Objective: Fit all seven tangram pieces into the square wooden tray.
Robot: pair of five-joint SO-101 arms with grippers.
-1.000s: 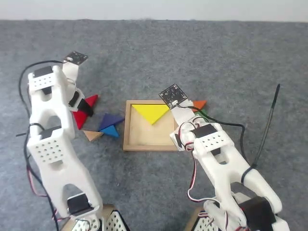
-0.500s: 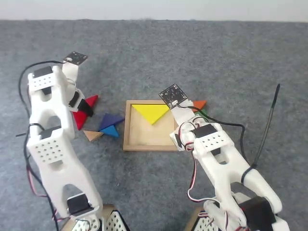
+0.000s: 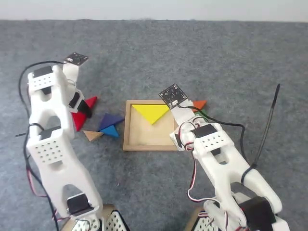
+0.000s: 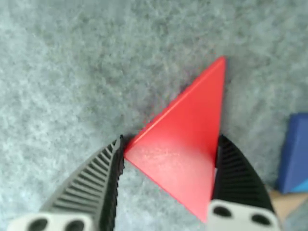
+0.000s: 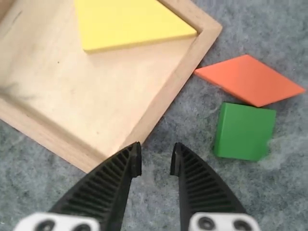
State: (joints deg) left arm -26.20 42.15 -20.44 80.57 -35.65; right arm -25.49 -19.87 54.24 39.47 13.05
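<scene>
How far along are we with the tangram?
Done: just the yellow triangle lies in the tray. In hand: the left gripper is closed on the red triangle, outside the tray. Left: that piece, the dark blue triangle, light blue triangle and tan triangle nearby, plus the orange parallelogram and green square by the open, unloaded right gripper.

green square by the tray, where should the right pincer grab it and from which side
Come straight down with the right pincer, gripping the green square by the edge facing the wooden tray and the opposite one. It lies flat, and the orange parallelogram crowds a third edge, so those two parallel sides are free.
</scene>
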